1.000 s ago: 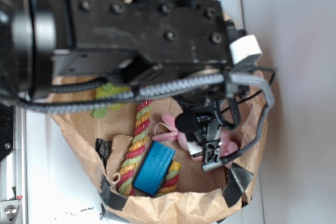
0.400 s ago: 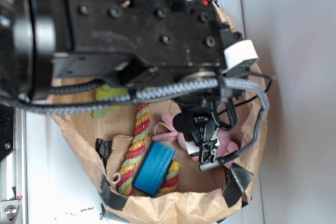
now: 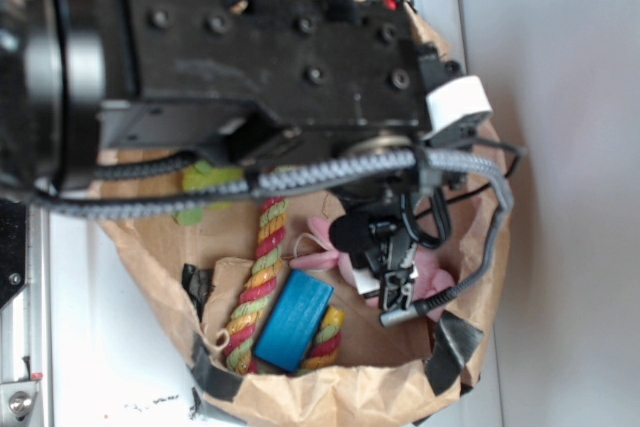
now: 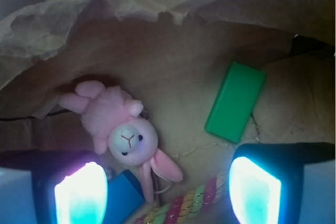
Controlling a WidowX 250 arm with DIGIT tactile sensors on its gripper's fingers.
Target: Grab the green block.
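Bare bag floor all round green block (image 4: 235, 101), open approach from above | pink plush rabbit (image 4: 123, 132) left of block, apart from it | blue block (image 4: 122, 196) and striped rope (image 4: 184, 205) near the fingers (image 4: 81, 195), low | crumpled paper bag wall (image 4: 157, 3) closes far side.

green block (image 4: 235, 101): 1 | blue block (image 3: 293, 320): 1 | pink plush bunny (image 4: 122, 128): 1 | braided multicolour rope (image 3: 256, 282): 1 | paper bag (image 3: 330, 392): 1 (black tape patches on rim, uncounted) | yellow-green plush (image 3: 205, 179): 1, mostly hidden
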